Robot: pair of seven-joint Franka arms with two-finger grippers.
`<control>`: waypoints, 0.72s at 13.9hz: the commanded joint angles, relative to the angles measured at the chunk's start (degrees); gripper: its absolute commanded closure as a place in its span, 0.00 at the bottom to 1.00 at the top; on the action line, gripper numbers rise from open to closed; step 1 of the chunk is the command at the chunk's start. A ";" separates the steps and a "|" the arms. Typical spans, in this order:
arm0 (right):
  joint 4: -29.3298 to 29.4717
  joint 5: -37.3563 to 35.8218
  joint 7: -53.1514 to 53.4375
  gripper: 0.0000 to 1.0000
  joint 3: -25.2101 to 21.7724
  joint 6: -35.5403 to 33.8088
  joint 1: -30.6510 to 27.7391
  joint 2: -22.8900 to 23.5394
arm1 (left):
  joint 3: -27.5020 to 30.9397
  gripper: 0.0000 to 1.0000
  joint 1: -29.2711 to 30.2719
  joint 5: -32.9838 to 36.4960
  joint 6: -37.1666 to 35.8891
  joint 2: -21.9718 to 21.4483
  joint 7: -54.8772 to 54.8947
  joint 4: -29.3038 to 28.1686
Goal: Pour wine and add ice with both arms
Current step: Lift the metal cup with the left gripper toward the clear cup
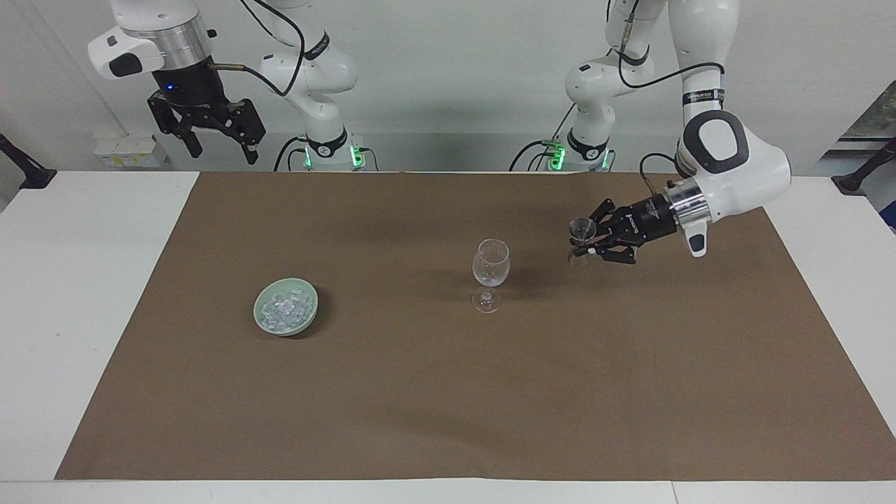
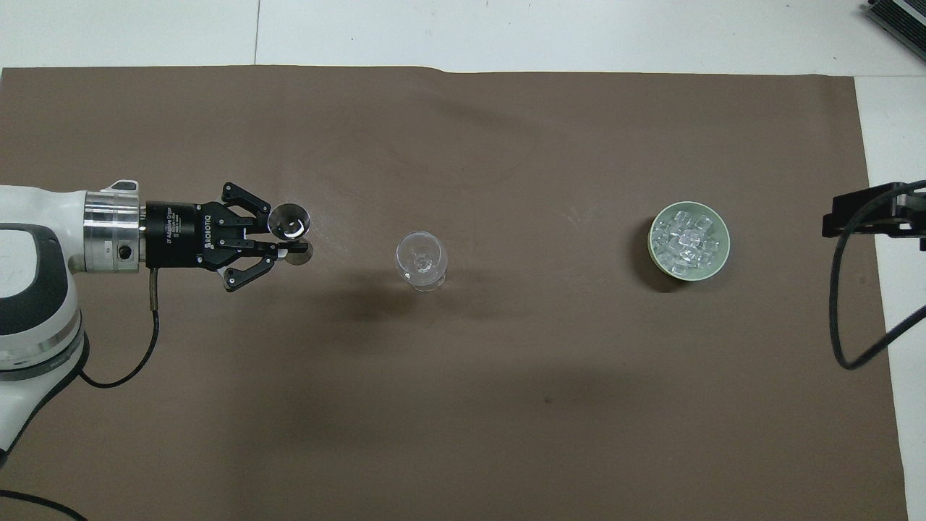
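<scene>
Your left gripper (image 1: 586, 245) is clamped tight on a tiny metal measuring cup (image 1: 581, 229), and you can see it at the middle right of the facing view, up in the air over the brown mat (image 1: 448, 392). In the overhead view the same left gripper (image 2: 289, 249) sits at the middle left. The wine glass (image 1: 491, 269) stands upright in the middle of the picture, a little way from the cup and not touching it. The green bowl (image 1: 310, 311) full of ice (image 1: 283, 310) sits at the lower left of the facing view, well apart from the glass. Your right gripper (image 1: 213, 136) waits at the upper left, high up, with its fingers spread wide and nothing in them. Now be careful. I think the tall glass could tip over if the black fingers bump it, because its foot is small. If you tilt the tiny cup before it is over the glass, the drink may splash on the mat. The cup is small and smooth, so it might slip too.
</scene>
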 commanded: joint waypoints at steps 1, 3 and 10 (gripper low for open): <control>-0.65 1.57 -0.72 0.00 0.10 0.90 -0.64 -0.28 | -1.19 1.00 -0.26 -0.97 2.24 -3.13 -2.28 -2.57; -0.65 1.57 -0.72 0.00 0.10 0.90 -0.64 -0.28 | -3.04 1.00 -0.26 -0.97 4.44 -4.54 -4.21 -3.27; -1.62 1.57 -0.90 0.00 0.10 0.90 -0.73 -0.80 | -8.41 1.00 -0.26 -0.89 9.54 -6.48 -9.58 -3.45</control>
